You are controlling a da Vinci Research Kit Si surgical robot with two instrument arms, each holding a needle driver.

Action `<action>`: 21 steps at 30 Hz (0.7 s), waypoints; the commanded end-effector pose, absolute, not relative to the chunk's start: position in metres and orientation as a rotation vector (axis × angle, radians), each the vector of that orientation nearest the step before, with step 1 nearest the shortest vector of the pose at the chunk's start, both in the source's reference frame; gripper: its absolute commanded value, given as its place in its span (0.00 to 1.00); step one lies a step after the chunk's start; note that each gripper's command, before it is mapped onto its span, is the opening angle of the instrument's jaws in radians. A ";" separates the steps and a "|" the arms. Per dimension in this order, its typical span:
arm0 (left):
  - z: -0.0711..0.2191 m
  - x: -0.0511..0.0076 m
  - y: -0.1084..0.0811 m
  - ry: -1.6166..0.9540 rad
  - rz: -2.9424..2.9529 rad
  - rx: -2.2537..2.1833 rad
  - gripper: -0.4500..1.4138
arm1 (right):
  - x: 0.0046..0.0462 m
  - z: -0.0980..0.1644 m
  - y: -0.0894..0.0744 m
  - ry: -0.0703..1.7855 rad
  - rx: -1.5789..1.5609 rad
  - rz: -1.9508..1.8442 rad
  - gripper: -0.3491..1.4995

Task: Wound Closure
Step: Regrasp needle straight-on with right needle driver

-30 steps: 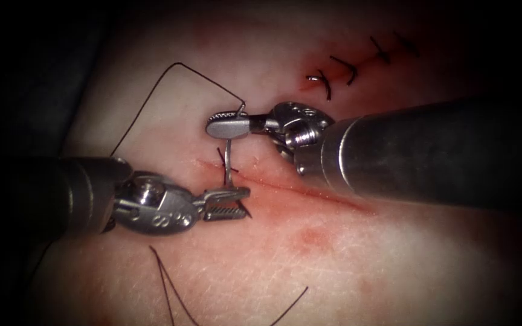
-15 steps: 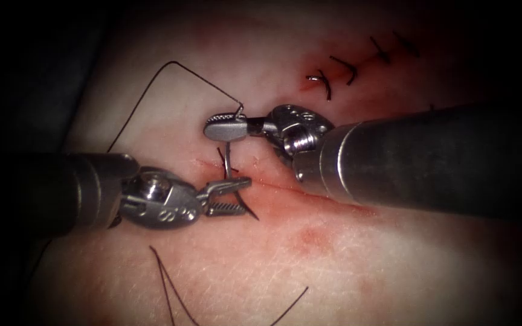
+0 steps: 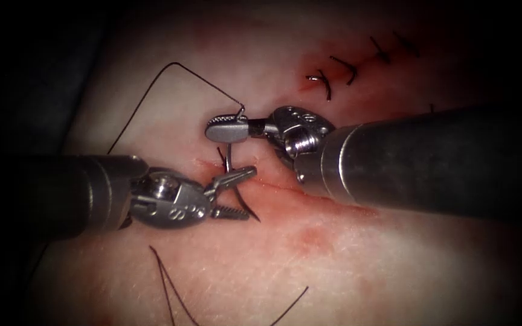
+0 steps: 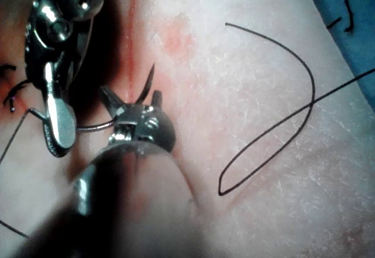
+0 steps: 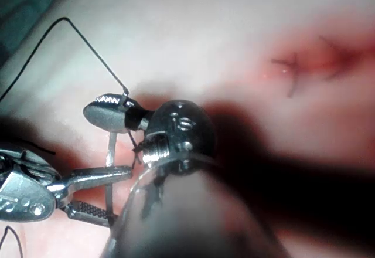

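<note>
The pale pink slab of pork-belly tissue (image 3: 357, 265) lies under both tools, its long red cut (image 3: 309, 192) running slantwise beneath them, with red fluid (image 3: 312, 236) staining the surface just beyond the left tool's tips. Past the right tool, behind the cut, sits a row of finished dark stitches (image 3: 351, 66) on a separate, closed wound.

The right arm's steel needle driver (image 3: 225, 128) comes in on its thick dark shaft and its jaws are pressed together on the curved steel needle (image 3: 229, 158), pinching it near the tail end, where the thread joins. From that grip the needle arcs down toward the cut and passes between the spread jaws of the left arm's steel needle driver (image 3: 244, 193), which holds nothing; its upper jaw lies across the needle's shaft and its toothed lower jaw rests near the tissue below. The needle's dark pointed end (image 3: 250, 212) shows beside that lower jaw, just above the tissue on the near side of the cut; whether any of the curve sits in the tissue cannot be told. In the left wrist view the open left tool (image 4: 133, 98) straddles the point.

The thin black thread (image 3: 170, 75) leaves the right tool's jaws, rises in a loop away from them and drops behind the left shaft. Loose black thread strands (image 3: 170, 290) lie on the tissue below the left tool.
</note>
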State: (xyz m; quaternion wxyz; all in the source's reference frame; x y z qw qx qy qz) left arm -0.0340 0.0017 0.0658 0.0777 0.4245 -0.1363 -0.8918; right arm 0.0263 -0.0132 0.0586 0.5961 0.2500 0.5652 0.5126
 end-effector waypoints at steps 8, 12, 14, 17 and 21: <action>0.068 -0.0347 0.002 -0.364 -2.637 1.284 0.00 | 0.0271 0.059 -0.014 1.314 0.583 1.188 0.00; 0.067 -0.0344 0.002 -0.287 -2.587 1.301 0.00 | 0.0271 0.059 -0.013 1.344 0.590 1.175 0.00; 0.067 -0.0339 0.002 -0.291 -2.567 1.294 0.00 | 0.0271 0.059 -0.014 1.354 0.594 1.172 0.44; 0.066 -0.0327 0.003 -0.295 -2.550 1.304 0.00 | 0.0269 0.059 -0.014 1.412 0.681 1.123 0.77; 0.066 -0.0312 0.004 -0.304 -2.495 1.334 0.00 | 0.0263 0.058 -0.015 1.459 0.787 1.084 0.77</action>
